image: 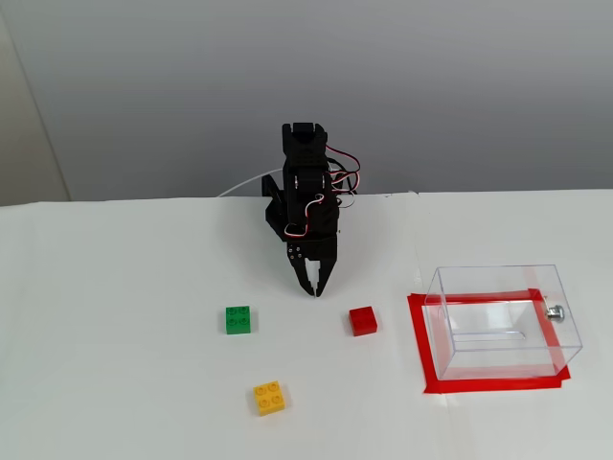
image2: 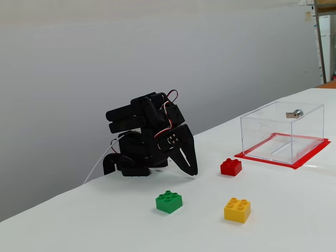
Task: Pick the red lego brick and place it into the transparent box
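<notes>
Pincer (image: 314,288) nearly closed and empty, tips on the worktop (image: 115,287), just beside the red lego brick (image: 363,320). Risks: closed jaws could shove the brick away, or drift toward the green brick (image: 238,319). Beyond the red brick, the transparent box (image: 498,321) stands empty on red tape (image: 418,335).

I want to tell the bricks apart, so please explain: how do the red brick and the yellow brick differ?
Colour: the red brick is bright red, the yellow brick is yellow. Place: in this fixed view the red brick lies between the gripper and the box, while the yellow brick lies nearest the camera, below the green brick. Pose: the red brick sits nearly square to the view, the yellow brick is slightly turned. Both are small studded bricks of similar size, lying free on the table.
</notes>
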